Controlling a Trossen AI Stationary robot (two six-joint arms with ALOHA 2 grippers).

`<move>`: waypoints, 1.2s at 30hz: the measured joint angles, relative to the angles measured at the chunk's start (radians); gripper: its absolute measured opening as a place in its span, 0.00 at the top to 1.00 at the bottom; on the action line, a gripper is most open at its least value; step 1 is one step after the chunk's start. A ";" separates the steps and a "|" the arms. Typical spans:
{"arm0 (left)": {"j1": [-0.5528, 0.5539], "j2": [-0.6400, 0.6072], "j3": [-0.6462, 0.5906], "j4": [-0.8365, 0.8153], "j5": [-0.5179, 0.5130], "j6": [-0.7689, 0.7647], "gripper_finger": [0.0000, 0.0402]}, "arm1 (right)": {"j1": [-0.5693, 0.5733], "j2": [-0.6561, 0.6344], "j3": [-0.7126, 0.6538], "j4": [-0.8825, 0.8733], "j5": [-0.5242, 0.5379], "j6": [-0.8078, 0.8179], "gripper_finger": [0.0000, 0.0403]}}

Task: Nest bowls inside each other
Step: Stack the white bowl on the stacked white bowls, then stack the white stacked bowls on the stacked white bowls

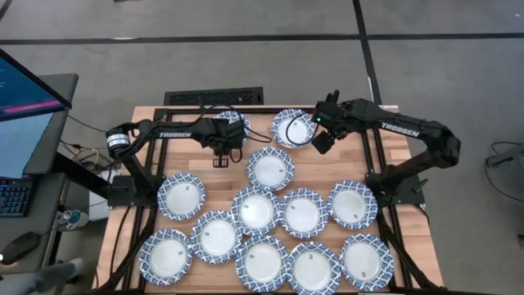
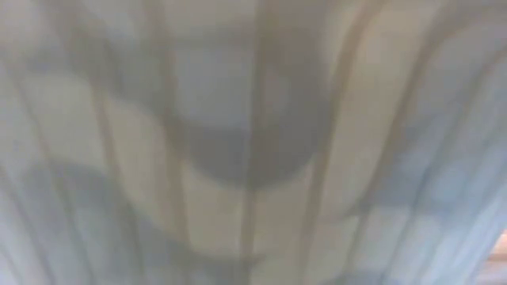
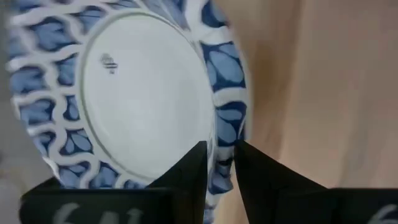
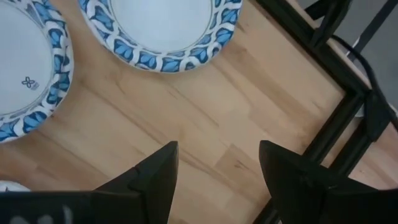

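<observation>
Blue-and-white lattice rims mark every one of the bowls (image 1: 256, 209) spread over the pale wooden tabletop (image 1: 399, 146). In the high view, most of them lie in two loose rows along the near half of the tabletop, many with rims touching or overlapping their neighbours; one more sits alone just above those rows, near the middle (image 1: 271, 168), and two lie at the far edge.

The left gripper (image 1: 221, 149) is at the far edge, left of centre, over the far-left bowl (image 1: 230, 124), which its arm largely covers. In the left wrist view, its two dark fingers (image 3: 188, 177) stand narrowly apart on either side of that bowl's patterned rim (image 3: 225, 93), one inside and one outside; whether they press the rim or merely straddle it cannot be told. The bowl's white inside and small dark centre mark (image 3: 109, 63) show in that view.

The right gripper (image 1: 321, 141) hangs just beside the far-right bowl (image 1: 292, 128), on its right. Its fingers (image 4: 152, 177) are spread wide with only bare wood between them, and two bowl rims lie beyond.

The low view shows only a blurred pale surface with bluish patches, too close to identify.
</observation>
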 joint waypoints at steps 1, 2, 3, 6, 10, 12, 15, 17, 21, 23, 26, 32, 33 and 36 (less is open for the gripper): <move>-0.002 -0.001 0.000 -0.006 -0.023 -0.008 0.82 | 0.004 0.001 0.000 0.003 0.001 0.001 0.38; -0.004 -0.003 0.000 -0.017 -0.048 -0.015 0.82 | 0.009 0.001 0.000 0.011 0.001 0.001 0.38; -0.007 -0.006 0.000 -0.029 -0.073 -0.022 0.82 | 0.013 0.001 0.000 0.023 0.001 0.002 0.38; -0.017 -0.013 0.002 -0.081 -0.119 -0.046 0.82 | 0.022 0.001 0.000 0.057 0.001 0.009 0.38; -0.036 -0.040 0.031 -0.141 -0.042 -0.117 0.82 | 0.021 0.002 0.000 0.061 0.001 0.009 0.38; -0.043 -0.064 0.041 -0.132 0.057 -0.137 0.82 | 0.018 0.014 0.000 0.083 -0.002 0.006 0.38; -0.057 -0.109 0.041 -0.091 0.189 -0.117 0.82 | 0.002 0.021 0.000 0.105 -0.026 -0.039 0.38; -0.059 -0.135 0.030 -0.058 0.220 -0.077 0.82 | -0.001 0.035 0.001 0.115 -0.036 -0.059 0.38; -0.049 -0.141 -0.006 -0.043 0.230 -0.007 0.82 | -0.009 0.038 0.000 0.100 -0.036 -0.076 0.38; -0.038 -0.141 -0.037 -0.042 0.276 0.007 0.82 | -0.012 0.039 0.000 0.102 -0.034 -0.076 0.38; -0.028 -0.141 -0.073 -0.040 0.323 -0.001 0.82 | -0.014 0.036 0.000 0.102 -0.029 -0.072 0.38; -0.028 -0.141 -0.078 0.002 0.240 0.032 0.82 | -0.012 0.037 0.000 0.109 -0.005 -0.079 0.38; -0.028 -0.141 -0.078 0.009 0.226 0.041 0.82 | -0.012 0.037 0.000 0.111 -0.004 -0.079 0.38; -0.028 -0.141 -0.053 -0.011 0.216 0.043 0.82 | -0.012 0.037 0.000 0.114 -0.003 -0.089 0.38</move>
